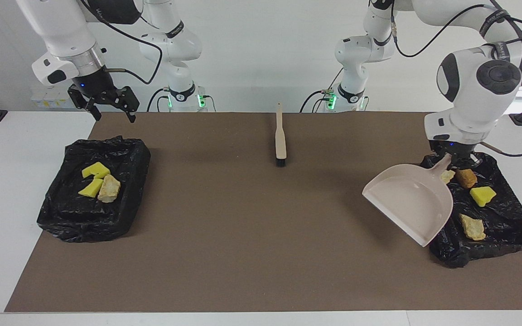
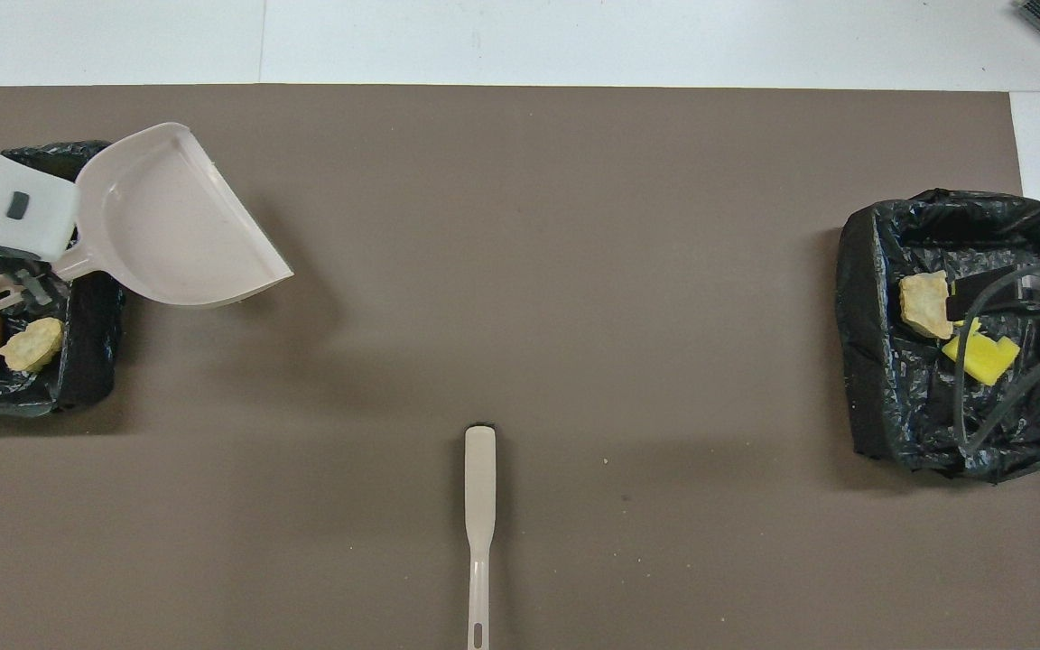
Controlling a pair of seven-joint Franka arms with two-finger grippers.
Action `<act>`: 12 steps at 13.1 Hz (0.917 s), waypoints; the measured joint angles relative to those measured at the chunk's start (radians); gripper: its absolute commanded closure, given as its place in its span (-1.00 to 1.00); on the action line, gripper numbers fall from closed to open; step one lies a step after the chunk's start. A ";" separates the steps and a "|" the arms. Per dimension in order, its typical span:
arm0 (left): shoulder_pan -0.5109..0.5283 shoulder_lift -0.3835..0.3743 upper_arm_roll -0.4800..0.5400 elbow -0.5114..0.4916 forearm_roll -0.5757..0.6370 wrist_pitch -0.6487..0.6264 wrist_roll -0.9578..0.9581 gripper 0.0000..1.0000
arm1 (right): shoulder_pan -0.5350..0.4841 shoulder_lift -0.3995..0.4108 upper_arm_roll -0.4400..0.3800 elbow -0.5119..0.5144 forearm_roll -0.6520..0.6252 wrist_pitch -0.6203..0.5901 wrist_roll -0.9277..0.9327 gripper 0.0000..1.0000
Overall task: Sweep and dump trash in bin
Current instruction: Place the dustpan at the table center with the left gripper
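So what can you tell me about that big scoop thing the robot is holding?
It is a dustpan, pale beige and smooth like plastic, with a wide flat tray, low raised walls and a thin handle. The tray looks empty. The left gripper is shut on the handle and holds the dustpan up in the air, tilted, its open mouth over the brown mat beside the black-lined bin at the left arm's end of the table.

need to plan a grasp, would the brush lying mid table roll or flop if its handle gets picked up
The brush probably would not roll: its handle looks flat and it lies steady on the mat. It looks like stiff moulded plastic, so likely no flop. The dark bristle end may hang lower if gripped at the thin end.
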 measured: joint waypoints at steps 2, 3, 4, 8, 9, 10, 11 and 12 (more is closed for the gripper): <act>-0.039 -0.019 -0.001 -0.051 -0.057 0.031 -0.186 1.00 | 0.005 0.000 0.003 -0.004 0.000 0.000 0.000 -1.00; -0.067 -0.021 -0.001 -0.066 -0.071 0.040 -0.302 1.00 | 0.004 0.000 0.002 -0.006 0.000 0.000 0.000 -1.00; -0.107 -0.018 -0.001 -0.079 -0.078 0.056 -0.437 1.00 | 0.001 0.000 0.001 -0.007 0.000 0.000 0.000 -1.00; -0.283 0.034 -0.004 -0.103 -0.160 0.182 -0.919 1.00 | 0.000 0.000 0.000 -0.008 0.000 0.000 0.000 -1.00; -0.315 0.051 -0.004 -0.104 -0.179 0.223 -0.997 1.00 | 0.000 0.000 0.000 -0.008 0.000 0.000 0.000 -1.00; -0.343 0.068 -0.004 -0.104 -0.199 0.263 -1.074 1.00 | 0.000 0.000 0.000 -0.008 0.000 0.000 0.000 -1.00; -0.369 0.087 -0.004 -0.104 -0.230 0.313 -1.154 1.00 | 0.000 0.000 0.000 -0.008 0.000 0.000 0.000 -1.00; -0.393 0.108 -0.004 -0.104 -0.268 0.373 -1.226 1.00 | 0.000 0.000 0.000 -0.008 0.000 0.000 0.000 -1.00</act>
